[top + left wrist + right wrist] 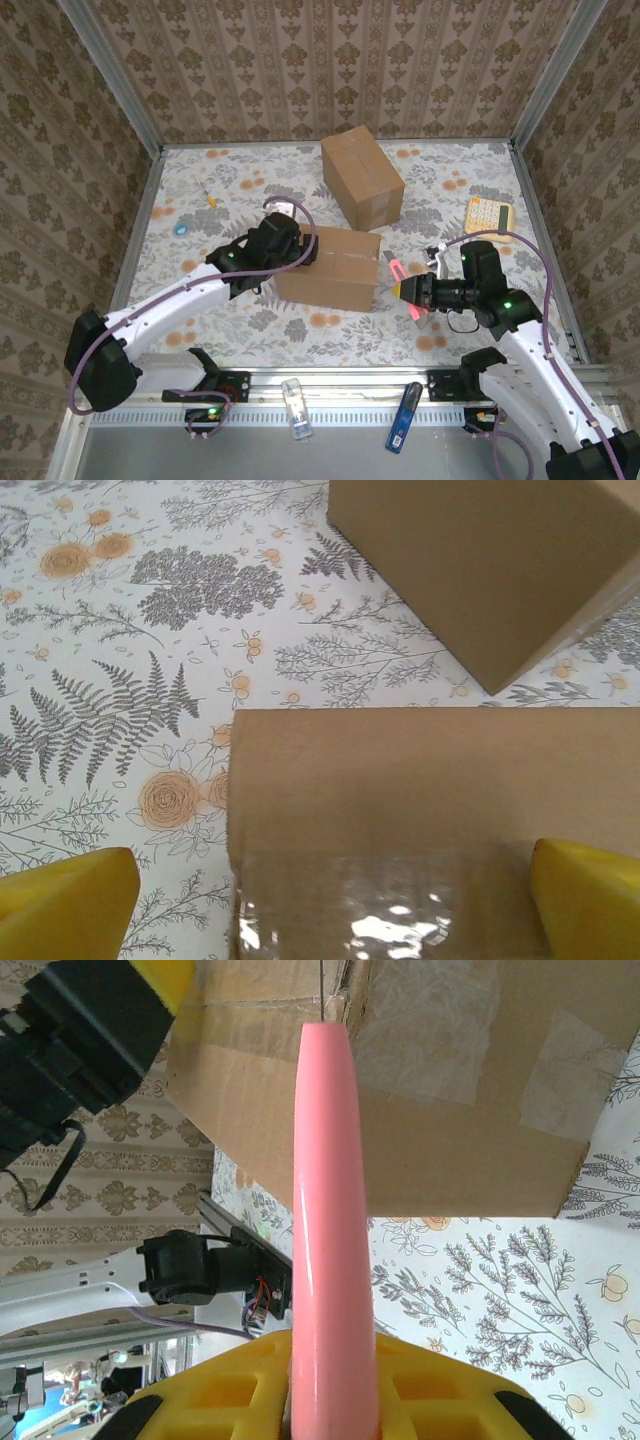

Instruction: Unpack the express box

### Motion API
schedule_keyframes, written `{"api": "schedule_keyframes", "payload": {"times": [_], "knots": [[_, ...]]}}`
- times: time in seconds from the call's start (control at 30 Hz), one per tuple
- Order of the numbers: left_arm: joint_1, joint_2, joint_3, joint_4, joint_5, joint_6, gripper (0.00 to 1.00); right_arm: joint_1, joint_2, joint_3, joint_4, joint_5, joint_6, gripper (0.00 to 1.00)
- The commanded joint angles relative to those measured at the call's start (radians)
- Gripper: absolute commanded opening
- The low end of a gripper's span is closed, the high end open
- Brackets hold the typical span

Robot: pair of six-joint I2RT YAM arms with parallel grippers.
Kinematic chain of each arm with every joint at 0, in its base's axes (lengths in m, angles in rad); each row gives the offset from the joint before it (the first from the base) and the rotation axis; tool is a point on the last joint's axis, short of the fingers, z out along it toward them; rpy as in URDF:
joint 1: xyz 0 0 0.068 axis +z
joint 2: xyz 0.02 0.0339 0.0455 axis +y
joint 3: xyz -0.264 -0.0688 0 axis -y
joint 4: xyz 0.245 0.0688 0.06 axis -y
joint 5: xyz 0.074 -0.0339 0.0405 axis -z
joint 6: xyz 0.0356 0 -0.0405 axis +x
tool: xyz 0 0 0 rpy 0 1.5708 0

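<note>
Okay, near box (335,265) lies flat at mid-table, brown cardboard, clear tape across its top at the left end (430,790) and taped seams on its right end (450,1080). Far box (362,177) sits behind it, turned at an angle, close to the near box's back edge but apart (490,560).

Left gripper (290,240) is over the near box's left end. Its yellow fingers (70,900) are spread wide with the taped end of the box between them and nothing clamped; the left finger is clear of the cardboard, and I cannot tell if the right one touches.

Right gripper (412,292) is just off the near box's right end, fingers closed on a pink tool (396,267). In the right wrist view the pink tool (330,1210) runs straight out from the yellow fingers (230,1390) toward the box's taped end, and a thin tip lines up with the seam by the tape, just off the cardboard.

Table (200,170) has a floral cover. Yellow calculator (488,213) lies at the right side, well apart from both boxes. Small yellow-handled tool (207,193) and a small blue item (181,229) lie at the left. On the front rail sit a clear item (296,405) and a blue item (403,417).
</note>
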Motion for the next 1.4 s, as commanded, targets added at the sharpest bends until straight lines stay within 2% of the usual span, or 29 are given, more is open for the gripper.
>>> {"api": "schedule_keyframes", "payload": {"times": [0.0,0.23,0.53,0.97,1.37], "knots": [[0.016,-0.041,-0.053,0.119,0.034,0.012,1.00,-0.003,-0.009,-0.004,0.014,-0.028,-0.007,0.00],[0.022,-0.099,-0.146,0.255,0.048,0.009,1.00,-0.003,-0.012,-0.004,0.012,-0.028,-0.003,0.00],[0.034,-0.122,-0.200,0.325,0.053,-0.002,1.00,-0.002,-0.007,-0.007,0.020,-0.029,0.003,0.00],[0.027,-0.079,-0.252,0.344,0.042,-0.024,1.00,0.000,0.051,0.056,-0.092,-0.031,-0.049,0.00],[-0.007,-0.069,-0.318,0.336,-0.017,-0.033,1.00,0.039,0.110,0.087,-0.047,-0.001,-0.023,0.00]]}}
